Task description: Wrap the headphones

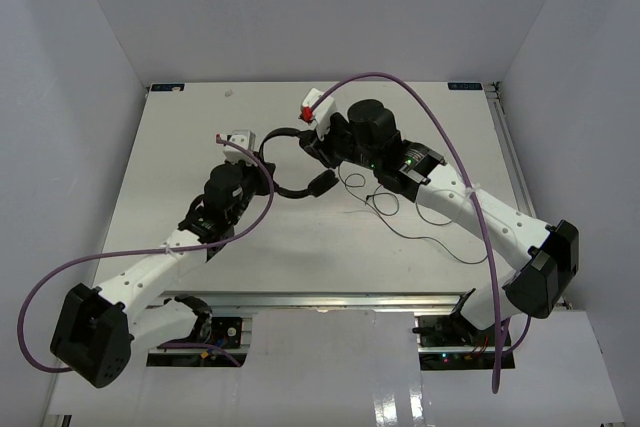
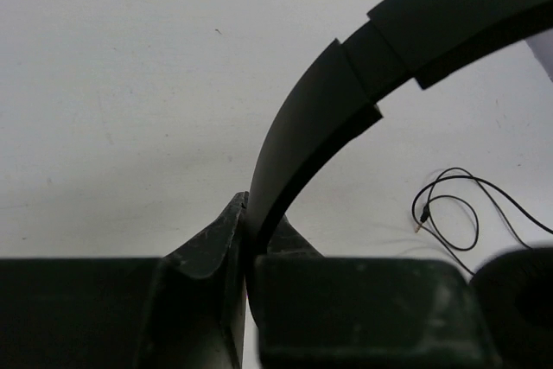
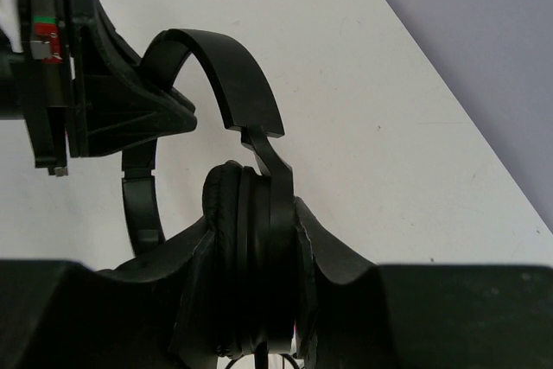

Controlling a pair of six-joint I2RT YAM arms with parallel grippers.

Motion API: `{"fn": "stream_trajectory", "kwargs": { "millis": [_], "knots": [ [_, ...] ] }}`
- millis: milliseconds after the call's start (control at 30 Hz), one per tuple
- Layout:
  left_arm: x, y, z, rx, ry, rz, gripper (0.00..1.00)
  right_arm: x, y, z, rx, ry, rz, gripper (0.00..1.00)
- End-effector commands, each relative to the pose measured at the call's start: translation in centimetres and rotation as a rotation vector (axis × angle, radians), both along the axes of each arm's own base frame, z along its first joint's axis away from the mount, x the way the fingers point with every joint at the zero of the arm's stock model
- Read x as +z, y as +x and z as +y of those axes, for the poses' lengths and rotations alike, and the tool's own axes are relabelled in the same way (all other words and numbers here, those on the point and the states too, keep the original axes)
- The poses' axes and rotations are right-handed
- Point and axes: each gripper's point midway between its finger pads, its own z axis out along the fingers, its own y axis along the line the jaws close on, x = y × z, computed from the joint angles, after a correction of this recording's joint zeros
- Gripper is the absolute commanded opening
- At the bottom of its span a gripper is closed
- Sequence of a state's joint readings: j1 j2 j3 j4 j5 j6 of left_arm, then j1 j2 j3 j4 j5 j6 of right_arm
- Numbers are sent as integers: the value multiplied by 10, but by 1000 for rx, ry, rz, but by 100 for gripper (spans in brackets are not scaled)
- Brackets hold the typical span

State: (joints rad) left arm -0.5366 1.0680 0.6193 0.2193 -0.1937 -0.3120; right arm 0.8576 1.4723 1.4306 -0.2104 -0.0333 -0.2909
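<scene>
The headphones [image 1: 285, 133] are being held near the middle of the white surface [image 1: 180, 147], between the two hands. The left hand [image 2: 257, 218] is pinching the thin black headband [image 2: 346, 84]. Its two fingers are pressing on either side of the band. The band is rising up out of them and curving away to the right.

The right hand [image 3: 255, 222] is squeezing one round earcup [image 3: 233, 239] between its fingers. The soft padded side is facing left in that wrist view. In the same view, the left hand is showing at the top left, gripping the far part of the arch.

From above, the other earcup [image 1: 322, 184] is hanging just below the right hand. The long thin cord [image 1: 384, 204] is lying loose on the surface in loops and squiggles. It is trailing off to the right beside the right arm [image 1: 470, 207]. Its little plug [image 2: 417, 225] is resting on the surface.
</scene>
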Motion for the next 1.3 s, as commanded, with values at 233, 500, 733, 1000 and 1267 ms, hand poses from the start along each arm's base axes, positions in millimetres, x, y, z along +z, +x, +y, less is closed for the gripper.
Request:
{"fn": "stream_trajectory", "kwargs": {
  "millis": [233, 500, 733, 1000, 1267],
  "knots": [
    [41, 6, 1, -5, -40, -41, 0, 21, -7, -4, 97, 41, -53, 91],
    [22, 3, 30, 82, -34, 70, 0, 60, -50, -51, 539, 106, -88, 90],
    [22, -2, 38, 86, -53, 159, 0, 14, -86, -79, 726, 58, -115, 90],
    [58, -10, 26, 22, -112, 171, 0, -47, -66, -62, 670, 60, -53, 90],
    [84, -21, 17, -35, -174, 168, 0, -65, -14, -41, 492, 83, -69, 92]
  ]
}}
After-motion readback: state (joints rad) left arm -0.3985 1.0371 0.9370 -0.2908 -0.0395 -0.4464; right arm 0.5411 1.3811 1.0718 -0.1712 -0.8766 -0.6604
